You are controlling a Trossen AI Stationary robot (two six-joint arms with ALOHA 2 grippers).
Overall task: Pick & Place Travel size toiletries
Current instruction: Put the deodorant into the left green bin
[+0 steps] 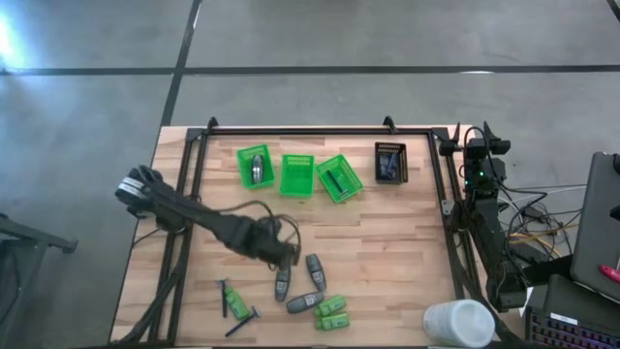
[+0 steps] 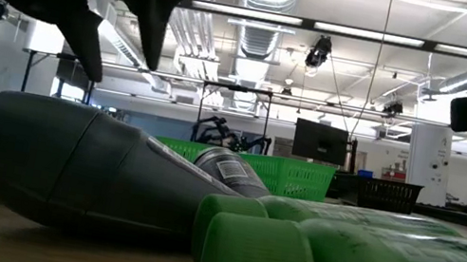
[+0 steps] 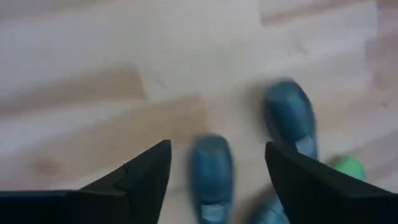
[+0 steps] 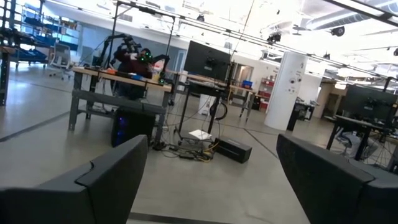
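- High view, progress: the task looks partly done. Three green mesh baskets (image 1: 297, 174) and one black basket (image 1: 390, 162) stand in a row toward 12 o'clock on the wooden table (image 1: 387, 252). The leftmost basket holds a dark grey tube (image 1: 257, 169). The rightmost green one holds a dark item I cannot identify. The middle green basket looks empty.
- High view, what is left: most toiletries lie loose toward 6 o'clock, so I judge most of the sorting remains.
- High view, count: three loose grey tubes (image 1: 313, 269), two small green bottles (image 1: 332, 312) just beside them, and two dark razors with a third green bottle toward 7 o'clock.
- High view, arms: the left gripper (image 1: 286, 256) hangs over the grey tubes, reaching in from 9 o'clock. The right arm (image 1: 480, 184) waits at the table's 3 o'clock edge. A white cylinder (image 1: 459, 324) sits at 5 o'clock.
- Low view: a grey tube (image 2: 63, 168) and green bottle caps (image 2: 256, 251) fill the foreground, with green baskets behind. The left gripper's fingers (image 2: 87, 33) hang spread above the tube, holding nothing.
- Left wrist view: the two dark fingers (image 3: 146, 177) stand apart, empty, with one grey tube (image 3: 211, 174) between them below. Parts of two more tubes and a green bottle (image 3: 348, 167) show beside it.
- Right wrist view: the right gripper (image 4: 211, 180) points into the room, fingers wide apart and empty. No toiletries appear.
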